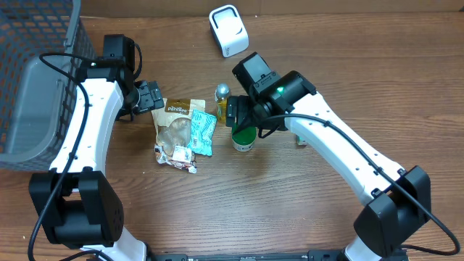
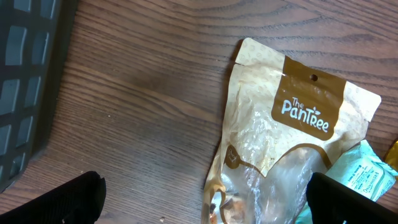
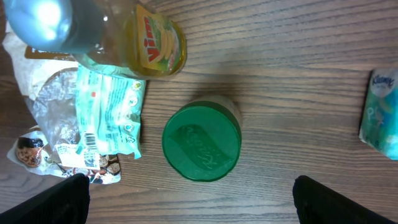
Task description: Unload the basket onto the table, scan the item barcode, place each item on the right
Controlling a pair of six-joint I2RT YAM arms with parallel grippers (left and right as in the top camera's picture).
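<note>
Jar (image 1: 243, 138) (image 3: 201, 142), round, capped in a green plastic lid, upright near the middle of the wood-grain surface (image 1: 290, 210); contents hidden under the lid. Right gripper (image 1: 235, 112) (image 3: 189, 180) directly above it, released and spread wide, grasping nothing. At 11 o'clock, clear bottle (image 1: 222, 92) (image 3: 124, 43) of yellow liquid under a silver cap. At 9 o'clock, flat teal packet (image 1: 204, 133) (image 3: 109, 109) overlapping a tan pouch (image 1: 175, 123) (image 2: 280, 143), snacks visible through its clear window. Left gripper (image 1: 151, 96) (image 2: 205, 186) released near the pouch's top corner. Soft tissue pack (image 3: 379, 112) at 3 o'clock. White rounded scanner (image 1: 228, 30) well apart at 12 o'clock. Grey mesh basket (image 1: 43, 43) far off at 9 o'clock.
</note>
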